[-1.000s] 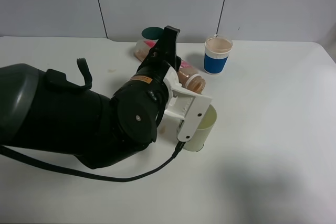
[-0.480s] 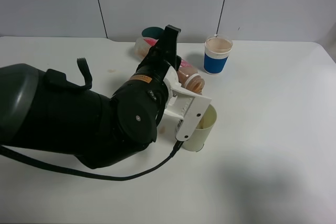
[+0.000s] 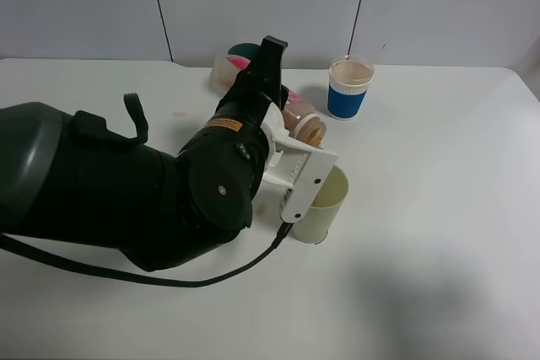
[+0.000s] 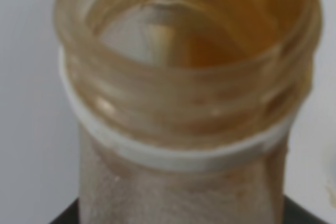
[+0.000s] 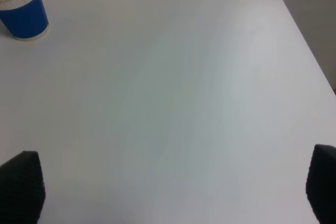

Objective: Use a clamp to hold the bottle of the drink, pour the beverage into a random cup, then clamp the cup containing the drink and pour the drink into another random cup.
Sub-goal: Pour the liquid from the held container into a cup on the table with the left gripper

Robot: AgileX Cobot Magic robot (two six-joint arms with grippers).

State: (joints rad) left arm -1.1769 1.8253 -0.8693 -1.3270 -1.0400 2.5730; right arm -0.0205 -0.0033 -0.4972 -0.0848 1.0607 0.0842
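Widest of all is the white tabletop (image 3: 439, 233), running clear across the high view. Over its left half looms the left arm (image 3: 110, 187), bulky in its black cover, reaching in toward the middle of the tabletop. At its end the left fingers (image 3: 272, 55) are clamped shut on the bottle (image 3: 301, 121), which is lifted off the tabletop and tipped well over. Its labelled base points back toward the wall and its wide round mouth angles down and forward. Up close in the left wrist view, the bottle (image 4: 184, 103) fills the whole picture: threaded neck, white ring below it, and an amber-brown drink (image 4: 220, 51) showing inside the neck. The fingers themselves just show at the bottom edge there.

Right under the arm's white bracket stands the pale green cup (image 3: 321, 221), upright, its rim partly covered by that bracket. The bottle's mouth hangs above the cup's far side. Whether anything is flowing cannot be told from here, and the cup's inside is mostly hidden.

Further back, the blue-and-white cup (image 3: 348, 90) stands upright on its own, just to the right of the tipped bottle. The right wrist view catches that cup (image 5: 22, 14) too, well apart from the arm. A sliver of the teal cup (image 3: 243, 48) peeks out behind the left fingers, near the wall.

Smallest of all are the right fingers (image 5: 21, 184), two dark tips spread wide apart, holding nothing, over bare tabletop
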